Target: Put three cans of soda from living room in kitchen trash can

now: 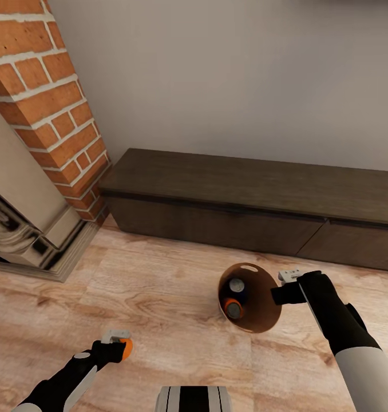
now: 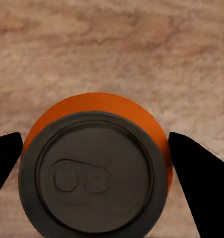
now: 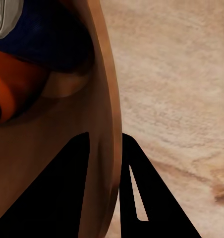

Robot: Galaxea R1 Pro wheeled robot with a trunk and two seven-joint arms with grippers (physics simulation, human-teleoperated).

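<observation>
Two soda cans [image 1: 235, 297] already inside the trash can [image 1: 257, 320] pinched at its rim by the right claw [image 1: 281, 294], third orange can [image 1: 125, 348] clamped in the left claw [image 1: 115, 339] over living-room floor [image 1: 159, 297], kitchen trip seemingly remaining.

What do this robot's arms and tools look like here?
Both arms are glossy black near the wrist and turn pale grey-white further back, with smooth rounded shells and no loose cables. The right tool and the left tool each have a small light-grey block at the wrist. In the wrist views the fingers are flat, black and tapered.
</observation>
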